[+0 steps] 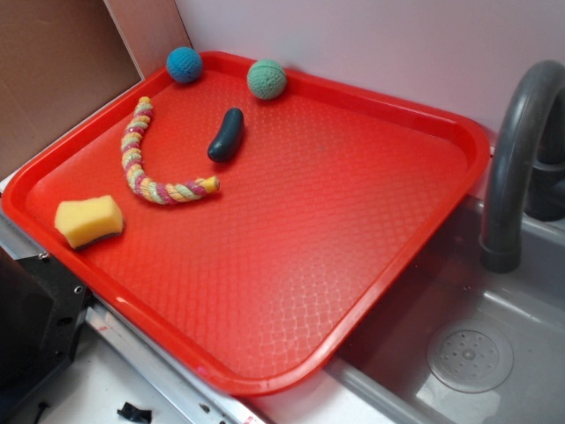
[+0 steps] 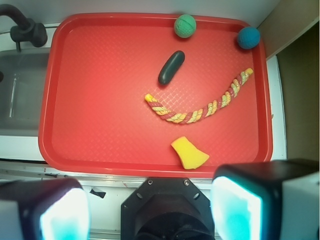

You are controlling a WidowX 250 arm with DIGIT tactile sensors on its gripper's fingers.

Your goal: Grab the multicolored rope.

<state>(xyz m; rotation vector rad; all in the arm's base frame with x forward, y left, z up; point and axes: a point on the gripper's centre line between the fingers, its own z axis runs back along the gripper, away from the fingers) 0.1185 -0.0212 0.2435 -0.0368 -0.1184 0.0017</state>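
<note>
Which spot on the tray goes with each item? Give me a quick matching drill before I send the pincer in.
Things:
1. multicolored rope
2. yellow sponge
3. dark green pickle
4. blue ball

Places, exterior view:
A. tray's far left corner
B. near left edge of the tray
C. curved between the sponge and the blue ball
D. just right of the rope, below the green ball

Pairs: 1-C, 2-B, 3-D, 4-A
</note>
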